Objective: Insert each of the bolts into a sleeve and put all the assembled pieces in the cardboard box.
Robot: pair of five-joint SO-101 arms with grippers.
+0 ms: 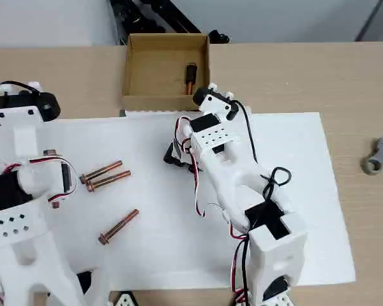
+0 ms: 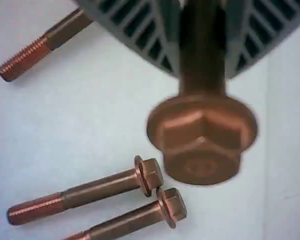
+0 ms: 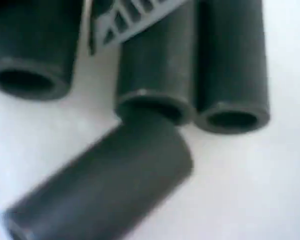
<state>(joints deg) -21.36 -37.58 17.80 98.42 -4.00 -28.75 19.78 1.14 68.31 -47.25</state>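
Cardboard box (image 1: 126,71) sits at the far edge of the worktop (image 1: 357,83), about mid-width, and touches the far edge of the white sheet (image 1: 293,166) that covers the worktop's centre. One assembled piece (image 1: 191,78), a bolt in a dark sleeve, lies on the box floor towards its right wall. The left hand (image 2: 202,50) is over the left part of the sheet and closed on a held bolt (image 2: 202,140). The shank runs up between the ribbed jaws and the flanged hex head hangs free below them. Three bolts lie flat on the sheet just right of that hand. The first loose bolt (image 1: 103,171) and second loose bolt (image 1: 110,181) lie side by side, nearly parallel, with their heads towards the left edge. The third loose bolt (image 1: 119,226) lies apart from them, nearer the front edge, also head-left. The right hand (image 1: 177,152) is low over the sheet near its middle, short of the box. I cannot tell whether its jaws are open or closed. Below it is a sleeve cluster (image 3: 232,65): three dark sleeves lie close together with their open ends showing. A crosswise sleeve (image 3: 110,185) lies at an angle across in front of them, one end against the middle sleeve. A small grey part (image 1: 377,156) lies on bare worktop near the right edge.
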